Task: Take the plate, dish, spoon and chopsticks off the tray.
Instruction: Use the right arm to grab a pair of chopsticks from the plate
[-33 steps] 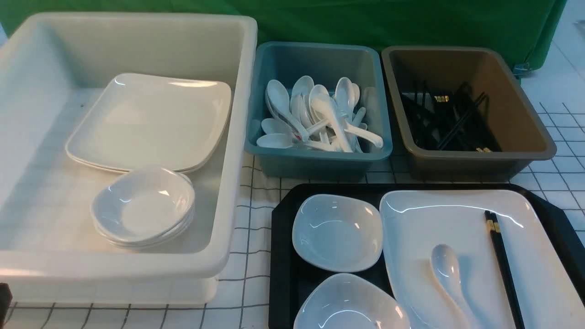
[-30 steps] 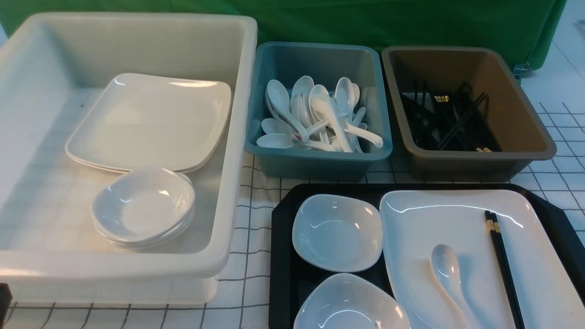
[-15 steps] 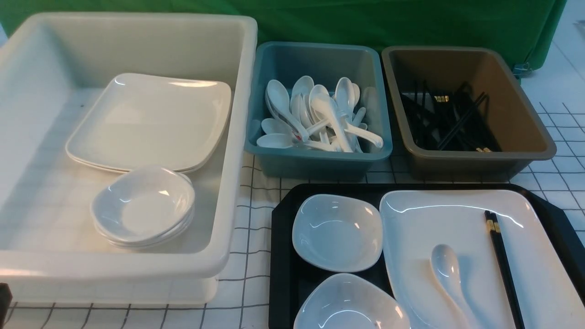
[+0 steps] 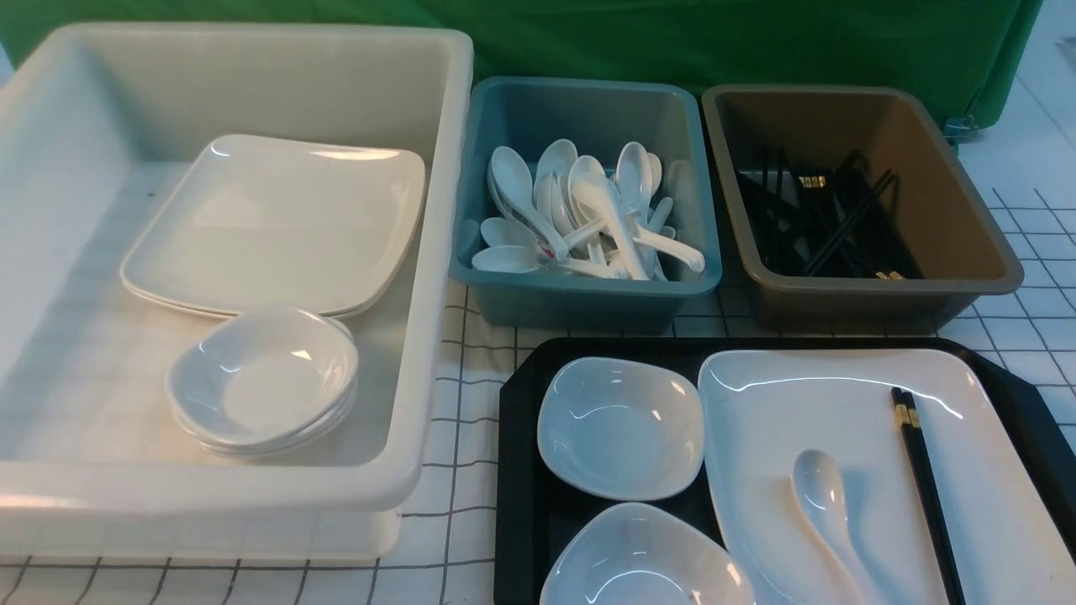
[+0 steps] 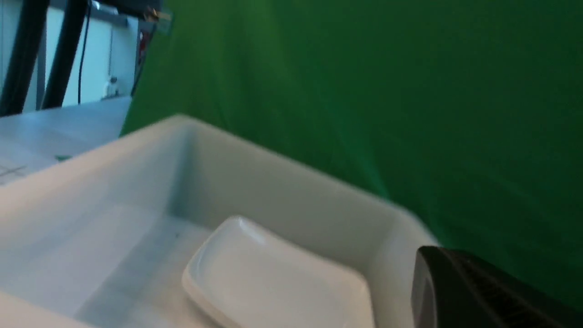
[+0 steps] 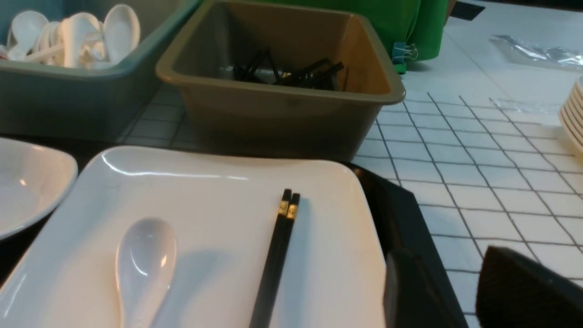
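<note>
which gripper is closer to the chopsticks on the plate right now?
Right. The right gripper hovers at the tray's right edge, jaws open, beside the plate holding the chopsticks. The left gripper is at the white tub, well left of the tray.

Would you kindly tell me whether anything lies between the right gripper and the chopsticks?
Nothing visible does. The chopsticks lie uncovered on the plate, the spoon lies on their far side from the right gripper, and only bare plate and tray separate the open gripper from them.
</note>
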Action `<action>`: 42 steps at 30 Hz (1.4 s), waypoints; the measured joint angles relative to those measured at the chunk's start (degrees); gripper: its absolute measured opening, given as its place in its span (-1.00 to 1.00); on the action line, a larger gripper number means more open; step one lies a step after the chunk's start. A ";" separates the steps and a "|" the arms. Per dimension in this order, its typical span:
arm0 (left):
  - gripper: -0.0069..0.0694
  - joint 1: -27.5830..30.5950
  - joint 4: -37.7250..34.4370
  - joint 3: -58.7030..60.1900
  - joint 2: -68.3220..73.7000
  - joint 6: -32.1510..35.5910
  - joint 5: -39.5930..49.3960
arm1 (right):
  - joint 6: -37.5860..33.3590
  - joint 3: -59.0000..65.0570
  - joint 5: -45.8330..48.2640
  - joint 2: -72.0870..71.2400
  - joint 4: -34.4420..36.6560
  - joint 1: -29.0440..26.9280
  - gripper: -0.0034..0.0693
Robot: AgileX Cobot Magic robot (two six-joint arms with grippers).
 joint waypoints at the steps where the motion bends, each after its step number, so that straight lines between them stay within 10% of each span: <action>1: -0.81 0.00 -0.69 0.00 0.00 -4.05 -4.65 | 0.00 0.00 -0.38 0.00 0.00 0.00 -0.24; 7: -0.81 0.00 3.60 -0.80 -0.05 -18.73 -19.06 | 10.00 0.07 -9.61 0.00 2.16 0.00 -0.24; 10: -0.81 0.00 8.86 -8.31 0.33 -23.44 -17.49 | 28.88 0.07 -19.20 0.00 4.05 0.00 -0.24; 21: -0.81 0.00 14.69 -48.60 24.85 -13.18 38.81 | 43.53 0.07 -29.69 0.00 4.77 0.07 -0.26; 27: -0.81 0.00 6.81 -55.05 43.80 3.32 61.30 | 35.07 -15.86 -6.78 5.68 2.15 7.92 -0.82; 34: -0.84 -1.26 3.73 -55.40 57.92 12.42 65.64 | 22.80 -35.88 20.58 29.91 -0.60 21.34 -0.89; 42: -0.84 -23.00 4.55 -55.85 63.19 11.98 59.89 | 17.80 -52.68 39.22 60.45 -6.01 23.81 -0.90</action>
